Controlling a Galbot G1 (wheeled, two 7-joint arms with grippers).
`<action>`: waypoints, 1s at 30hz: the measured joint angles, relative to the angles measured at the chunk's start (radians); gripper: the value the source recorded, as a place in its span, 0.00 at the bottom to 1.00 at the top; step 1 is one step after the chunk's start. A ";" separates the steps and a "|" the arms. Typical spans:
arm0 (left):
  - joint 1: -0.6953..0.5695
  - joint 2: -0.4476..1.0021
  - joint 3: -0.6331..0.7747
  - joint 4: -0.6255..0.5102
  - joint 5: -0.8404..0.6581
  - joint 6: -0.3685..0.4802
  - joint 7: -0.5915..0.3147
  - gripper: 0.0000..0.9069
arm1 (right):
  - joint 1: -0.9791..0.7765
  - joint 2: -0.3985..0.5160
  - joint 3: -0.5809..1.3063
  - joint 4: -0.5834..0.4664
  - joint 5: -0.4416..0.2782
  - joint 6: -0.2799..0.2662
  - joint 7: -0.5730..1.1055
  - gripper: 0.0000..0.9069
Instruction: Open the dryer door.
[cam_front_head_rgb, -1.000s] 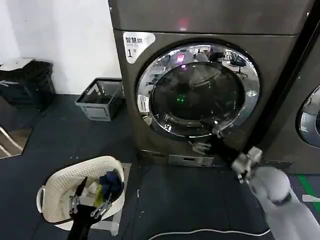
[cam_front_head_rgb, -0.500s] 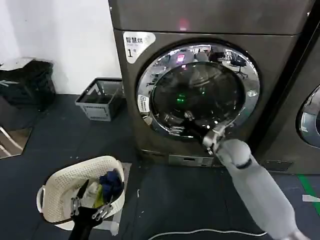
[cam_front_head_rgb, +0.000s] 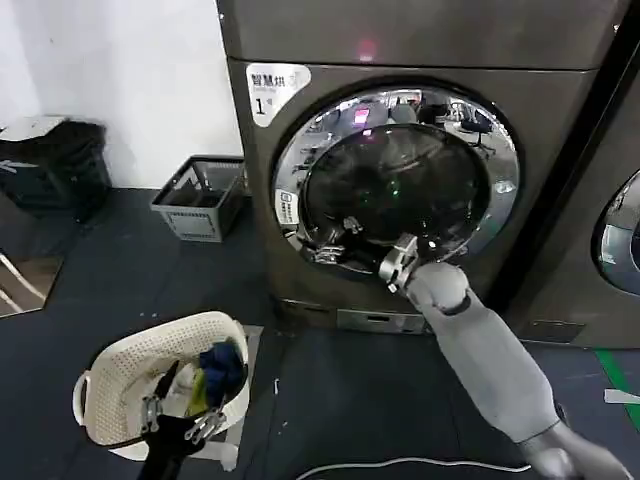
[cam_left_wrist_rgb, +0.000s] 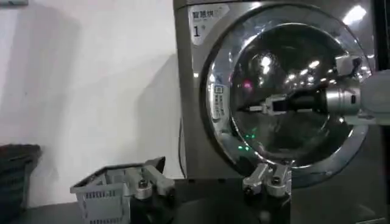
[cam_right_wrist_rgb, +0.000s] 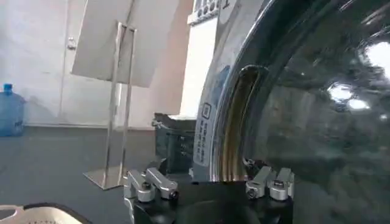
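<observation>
The dryer door (cam_front_head_rgb: 395, 180), round with a chrome rim and dark glass, sits closed in the grey machine front. My right gripper (cam_front_head_rgb: 335, 246) is open at the door's lower left rim, its arm reaching in from the lower right. In the right wrist view the chrome rim (cam_right_wrist_rgb: 239, 122) with its recessed grip stands just ahead of the right gripper (cam_right_wrist_rgb: 208, 182), between the spread fingers. The left wrist view shows the dryer door (cam_left_wrist_rgb: 286, 91) with the right gripper (cam_left_wrist_rgb: 256, 108) pointing at its left rim. My left gripper (cam_front_head_rgb: 180, 410) hangs open and empty over the laundry basket, far from the door.
A white laundry basket (cam_front_head_rgb: 110, 390) holding clothes stands on the floor at lower left. A grey crate (cam_front_head_rgb: 200, 197) sits against the wall beside the dryer. The neighbouring machine's round door (cam_front_head_rgb: 622, 235) is at the right edge. A white cable (cam_front_head_rgb: 400, 465) lies on the floor.
My right arm has swung up and left, from below the door's lower right to its lower left rim. The door stays closed. The left arm has not moved.
</observation>
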 joint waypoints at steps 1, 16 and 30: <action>0.001 0.000 0.000 0.000 0.000 0.002 0.000 1.00 | 0.007 0.005 -0.004 -0.011 0.000 0.004 -0.003 1.00; -0.008 0.005 -0.013 -0.003 -0.013 0.037 -0.006 1.00 | 0.079 0.067 -0.047 -0.150 -0.018 0.051 -0.046 1.00; -0.045 0.052 -0.039 -0.011 -0.140 0.077 -0.046 1.00 | 0.075 0.047 -0.024 -0.158 0.021 0.080 -0.227 1.00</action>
